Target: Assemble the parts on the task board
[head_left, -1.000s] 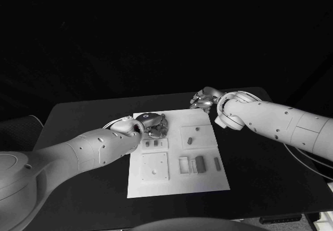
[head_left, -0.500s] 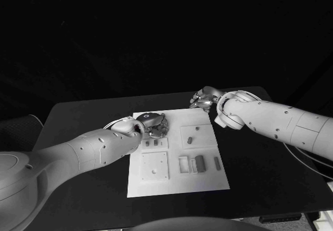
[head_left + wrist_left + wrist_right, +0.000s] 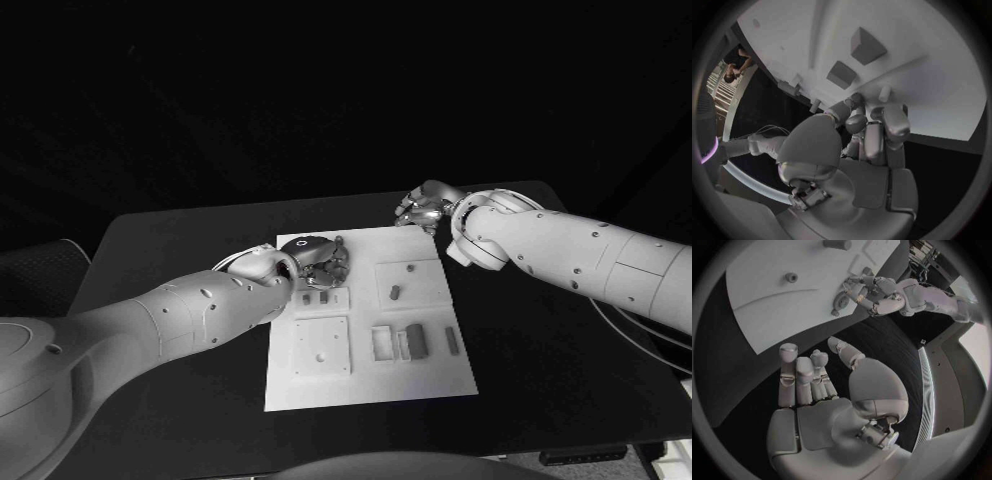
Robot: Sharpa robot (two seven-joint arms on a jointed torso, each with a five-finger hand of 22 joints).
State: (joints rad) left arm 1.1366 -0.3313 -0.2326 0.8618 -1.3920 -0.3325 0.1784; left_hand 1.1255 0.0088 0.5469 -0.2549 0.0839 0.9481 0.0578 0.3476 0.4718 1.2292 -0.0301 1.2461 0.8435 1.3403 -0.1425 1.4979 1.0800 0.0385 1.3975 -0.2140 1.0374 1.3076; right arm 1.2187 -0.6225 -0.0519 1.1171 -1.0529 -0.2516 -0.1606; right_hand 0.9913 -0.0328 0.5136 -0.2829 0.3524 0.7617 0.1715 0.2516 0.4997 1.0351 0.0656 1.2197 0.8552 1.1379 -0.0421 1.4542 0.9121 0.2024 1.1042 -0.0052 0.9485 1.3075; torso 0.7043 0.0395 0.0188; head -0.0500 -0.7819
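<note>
Small rigid parts call for fingertip pinches

The black surface [image 3: 173, 240] carries the white task board [image 3: 368, 375]. Left robot hand [image 3: 320, 260] hovers curled over its far-left corner; whether it holds anything, I cannot tell. Right robot hand [image 3: 426, 207] waits spread, empty. The parts [image 3: 415, 340] look light, stiff, slippery: pinch their long sides

left silver hand [image 3: 320, 258] crowds the white task board's [image 3: 361, 385] far-left corner; its near edge lies unobstructed, black worktop [image 3: 173, 400] open alongside.

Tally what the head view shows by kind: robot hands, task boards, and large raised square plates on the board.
Silver many-fingered hands: 2, left and right
White flat task board: 1
Large white raised square plates on the board: 2
Total: 5
</note>
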